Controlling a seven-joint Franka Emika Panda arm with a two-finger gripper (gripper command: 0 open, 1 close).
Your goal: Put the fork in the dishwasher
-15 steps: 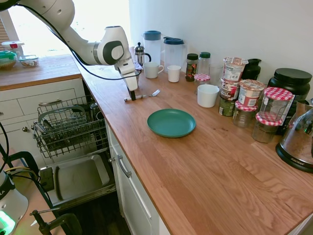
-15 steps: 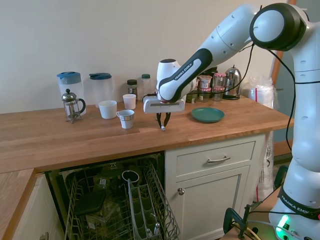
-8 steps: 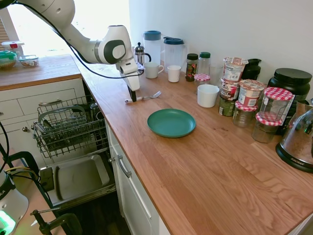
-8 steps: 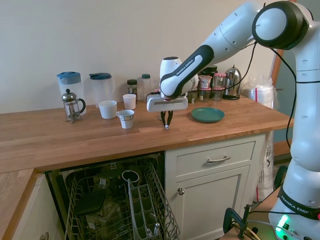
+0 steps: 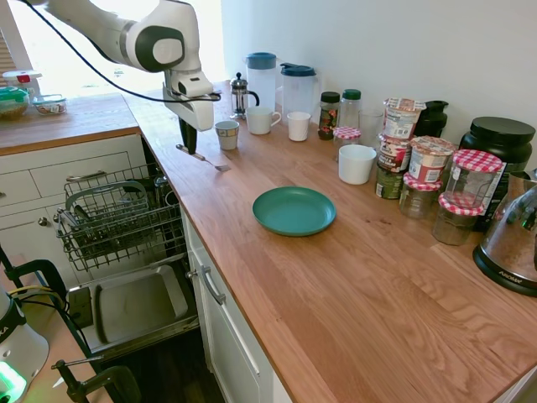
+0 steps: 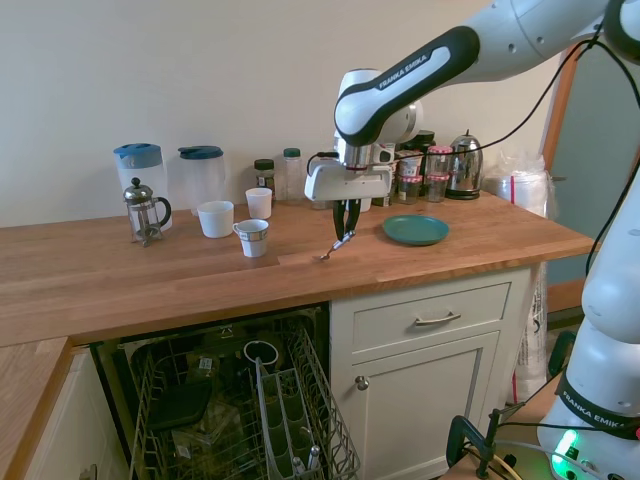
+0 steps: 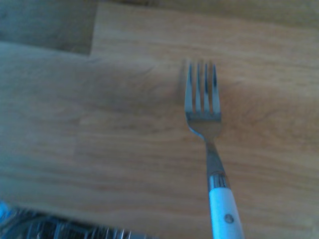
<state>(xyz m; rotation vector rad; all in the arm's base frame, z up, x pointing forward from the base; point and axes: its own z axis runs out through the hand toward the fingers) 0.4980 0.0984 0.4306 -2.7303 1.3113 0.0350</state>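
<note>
A: Lifted since a second ago, the fork [image 5: 201, 157] hangs tilted above the counter [image 5: 352, 277], clamped in the hand [image 5: 186, 143].

B: Yep, dishwasher [image 5: 117, 218] rack sits open below.

gripper [image 5: 190, 143] holding fork [image 5: 202, 157] above wooden counter [image 5: 336, 277], dishwasher [image 5: 117, 218] open

a kitchen in daylight: a long wooden countertop [image 5: 352, 277] runs along a plain pale wall [image 5: 403, 42], above white cabinets [image 6: 420, 380] with metal handles and a round knob. bright light pours through a window [image 5: 59, 50] at the far end, washing out the glass. a second stretch of wooden top [image 5: 67, 122] meets the first at the corner, over white drawers [image 5: 50, 176].
</note>
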